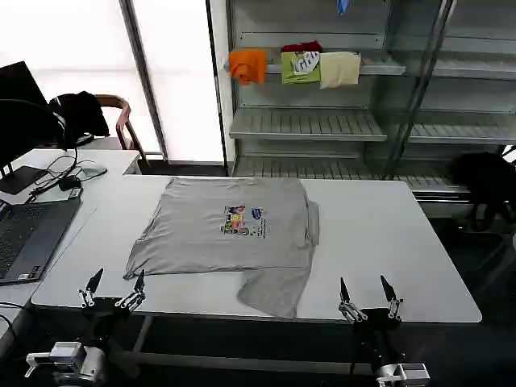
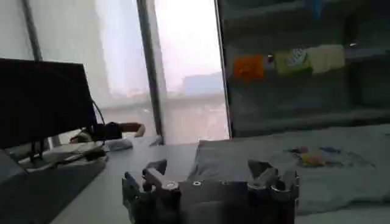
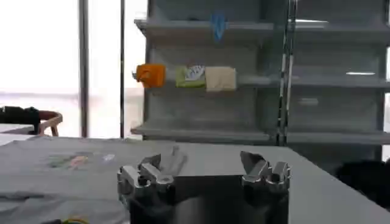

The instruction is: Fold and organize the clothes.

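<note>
Head view, with the white table [image 1: 387, 242] as the landmark: off the table's left end a second desk carries a dark laptop [image 1: 28, 238], cables and a black monitor [image 1: 20, 105]. At the table's near edge, toward its left corner, the left gripper [image 1: 113, 284] hangs just above the tabletop with its two fingers spread wide and nothing between them. The grey shirt [image 1: 218, 230] lies flat on the table's middle, chest print [image 1: 242, 220] facing up, collar end toward the table's right. Its near left corner lies just beyond the left gripper, apart from it. One side is folded over along the shirt's right, and a loose flap of cloth [image 1: 274, 290] reaches the table's near edge between the two grippers. Further right along that same edge, the right gripper [image 1: 369, 292] is poised the same way, fingers wide apart and empty, with bare tabletop between it and the shirt's right side. Behind the table, a metal shelf rack [image 1: 322, 121] holds small orange, green and cream garments [image 1: 294, 66].

Left wrist view shows the left gripper [image 2: 210, 173] open over the table, the shirt [image 2: 262, 161] spread beyond it. Right wrist view shows the right gripper [image 3: 204, 170] open too, the shirt [image 3: 55, 164] lying beyond it and to one side.
</note>
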You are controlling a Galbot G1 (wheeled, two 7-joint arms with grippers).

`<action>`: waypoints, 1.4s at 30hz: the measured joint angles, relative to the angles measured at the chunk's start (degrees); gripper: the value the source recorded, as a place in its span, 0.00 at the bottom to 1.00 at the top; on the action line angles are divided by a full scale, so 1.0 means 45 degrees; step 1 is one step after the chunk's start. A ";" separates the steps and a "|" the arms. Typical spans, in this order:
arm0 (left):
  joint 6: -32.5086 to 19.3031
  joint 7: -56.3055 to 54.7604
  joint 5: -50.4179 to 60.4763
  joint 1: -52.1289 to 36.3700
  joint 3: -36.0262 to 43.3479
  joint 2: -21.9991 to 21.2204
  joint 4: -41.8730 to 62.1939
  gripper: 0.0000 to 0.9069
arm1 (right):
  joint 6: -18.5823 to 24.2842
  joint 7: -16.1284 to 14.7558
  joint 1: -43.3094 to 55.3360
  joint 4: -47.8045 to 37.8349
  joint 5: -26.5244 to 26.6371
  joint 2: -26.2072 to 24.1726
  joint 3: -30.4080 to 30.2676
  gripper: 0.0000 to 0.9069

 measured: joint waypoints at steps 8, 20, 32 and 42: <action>0.2348 0.0276 -0.1163 -0.0317 -0.0164 0.0732 -0.0407 1.00 | -0.2151 -0.0014 0.0492 0.0327 0.0255 -0.0002 -0.0917 1.00; 0.3817 0.0962 -0.2463 -0.1590 0.0036 0.1583 0.0483 1.00 | -0.3503 0.0039 0.1351 -0.0214 0.0477 0.0271 -0.1713 1.00; 0.4304 0.1345 -0.2853 -0.3085 0.0235 0.1790 0.2512 1.00 | -0.3968 0.0273 0.2583 -0.1298 0.0300 0.0587 -0.2626 1.00; 0.4335 0.1597 -0.3159 -0.4045 0.0565 0.1695 0.3850 1.00 | -0.4107 0.0383 0.3239 -0.2024 0.0182 0.0797 -0.3102 1.00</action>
